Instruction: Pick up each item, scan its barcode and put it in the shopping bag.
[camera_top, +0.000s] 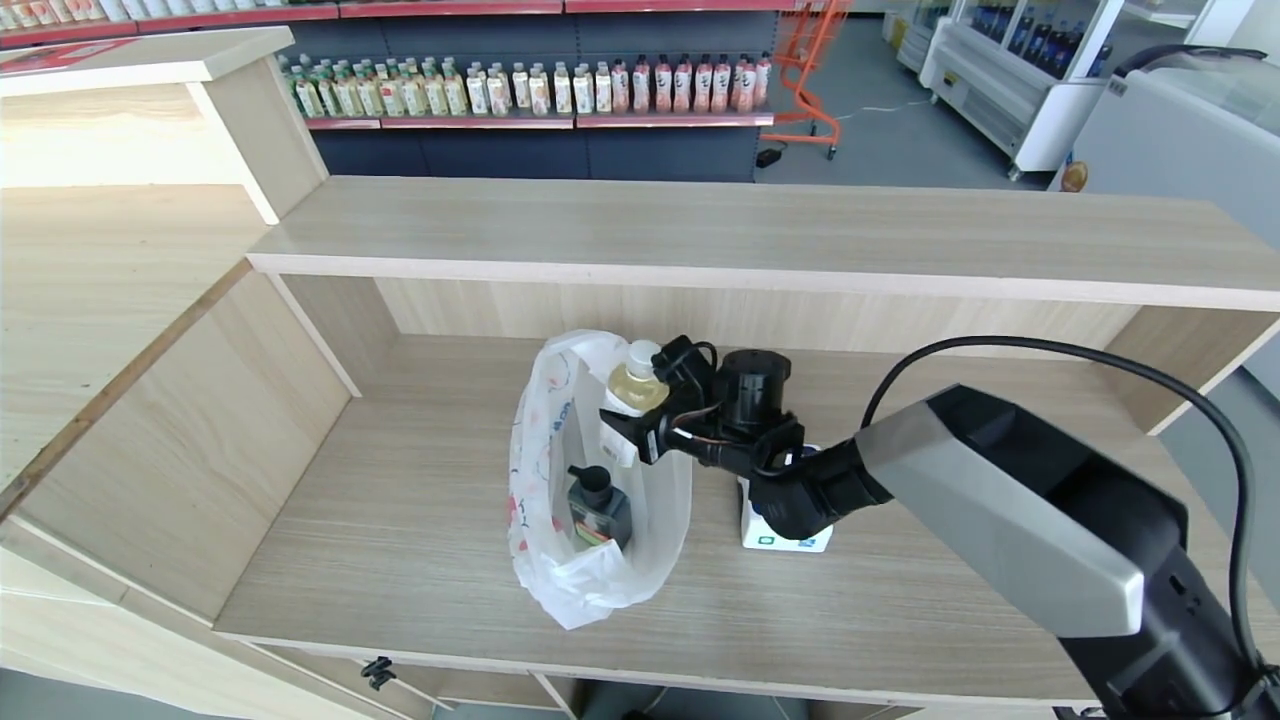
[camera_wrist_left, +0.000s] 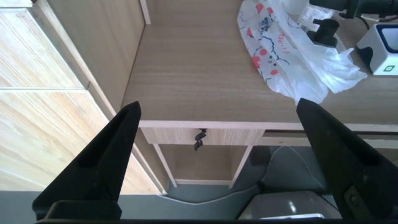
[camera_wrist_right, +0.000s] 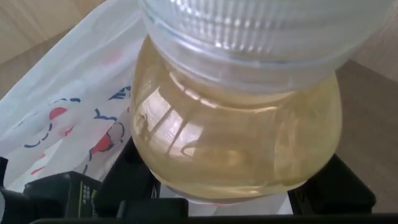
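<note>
Head view: my right claw (camera_top: 636, 422) is clamped on the pale-yellow drink bottle (camera_top: 637, 385), holding it upright over the open mouth of the shopping bag (camera_top: 545, 450) on the tabletop (camera_top: 400, 540). A dark bottle (camera_top: 598, 505) already stands inside the bag. The white scanner (camera_top: 785, 530) sits just beside the bag, under my outstretched right arm. I judge one item packed and this one due for release.

Left wrist view: my left claw (camera_wrist_left: 217, 109) hangs with its fingers wide apart, holding nothing, off the tabletop's front edge and well apart from the bag.

Right wrist view: the drink bottle sits gripped between the black fingers (camera_wrist_right: 339, 186), with the bag's printed plastic just behind.
</note>
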